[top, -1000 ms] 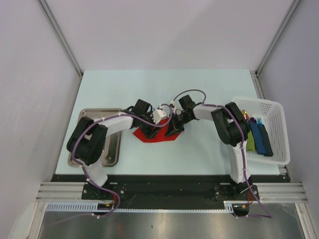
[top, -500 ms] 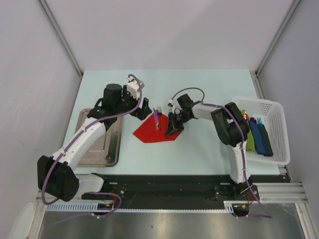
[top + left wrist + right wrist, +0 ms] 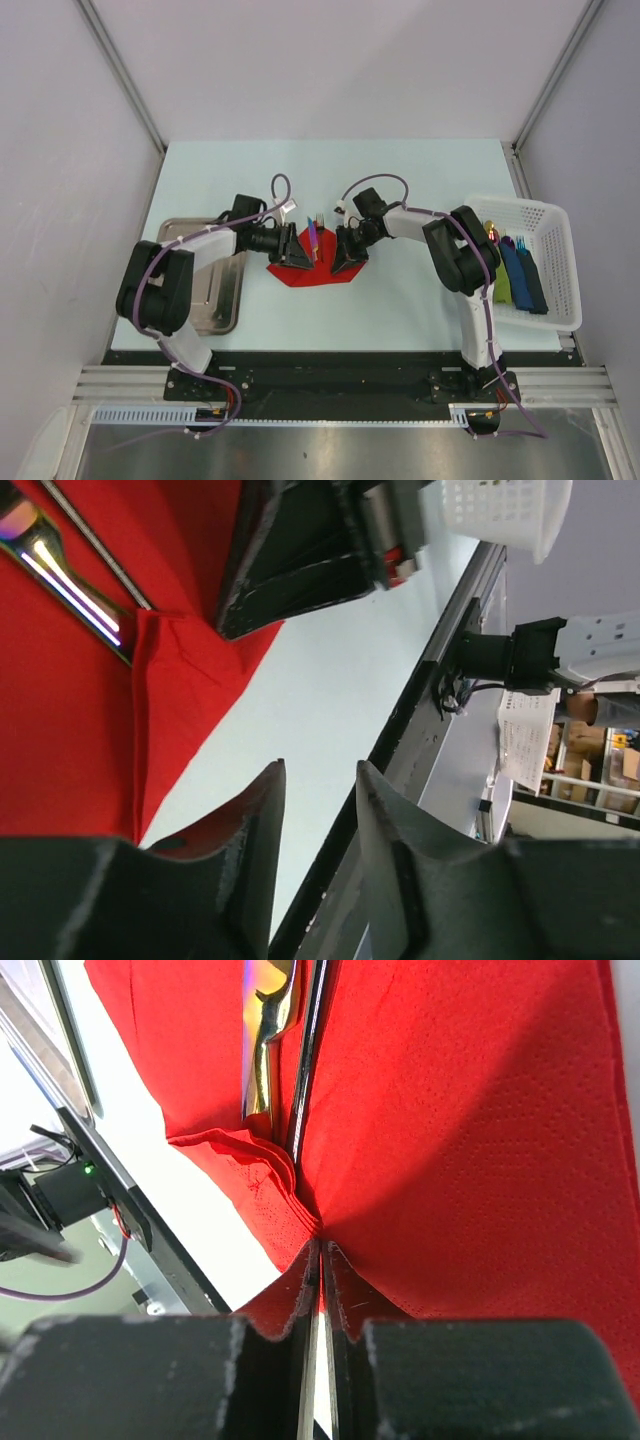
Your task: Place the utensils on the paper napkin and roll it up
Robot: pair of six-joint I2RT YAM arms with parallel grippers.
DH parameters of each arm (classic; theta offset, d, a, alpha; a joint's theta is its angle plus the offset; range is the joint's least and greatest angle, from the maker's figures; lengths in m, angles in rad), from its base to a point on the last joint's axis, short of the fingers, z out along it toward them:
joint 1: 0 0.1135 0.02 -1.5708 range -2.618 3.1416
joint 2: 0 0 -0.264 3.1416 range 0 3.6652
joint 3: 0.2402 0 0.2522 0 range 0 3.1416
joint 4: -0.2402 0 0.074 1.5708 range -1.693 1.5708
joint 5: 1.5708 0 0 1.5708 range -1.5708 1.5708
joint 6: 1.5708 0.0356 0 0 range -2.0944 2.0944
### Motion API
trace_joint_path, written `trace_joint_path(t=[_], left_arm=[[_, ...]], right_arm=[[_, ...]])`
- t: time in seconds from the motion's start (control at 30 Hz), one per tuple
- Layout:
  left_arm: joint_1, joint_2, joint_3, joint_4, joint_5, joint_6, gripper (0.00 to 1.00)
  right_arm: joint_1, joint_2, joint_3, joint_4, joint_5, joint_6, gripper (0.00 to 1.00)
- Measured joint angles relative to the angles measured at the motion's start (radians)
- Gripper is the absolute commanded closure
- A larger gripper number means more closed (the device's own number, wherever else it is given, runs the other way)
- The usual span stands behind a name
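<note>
Black jaws barely parted and empty, the left gripper (image 3: pixel 320 775) hovers at the 9 o'clock edge of the paper napkin (image 3: pixel 303 272), mid-table. Half a second earlier it hung raised toward 11 o'clock. The utensils (image 3: pixel 314 238) lie on the red sheet, tines toward 12 o'clock, unmoved. At the napkin's 4 o'clock corner the right gripper (image 3: pixel 320 1252) stays clamped on a fold of paper. Loading looks done and rolling seems to be starting. The left probably needs to catch its edge next and turn paper over the cutlery.
</note>
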Motion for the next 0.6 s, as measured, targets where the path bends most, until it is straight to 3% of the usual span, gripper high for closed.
trace_joint_path(t=[0.23, 0.6], left_arm=[[0.001, 0.110, 0.007, 0.007, -0.011, -0.018, 0.82], [0.000, 0.197, 0.054, -0.010, -0.106, -0.011, 0.92]], right_arm=[[0.001, 0.000, 0.005, -0.008, 0.008, -0.002, 0.90], [0.002, 0.000, 0.017, -0.025, 0.020, -0.010, 0.90]])
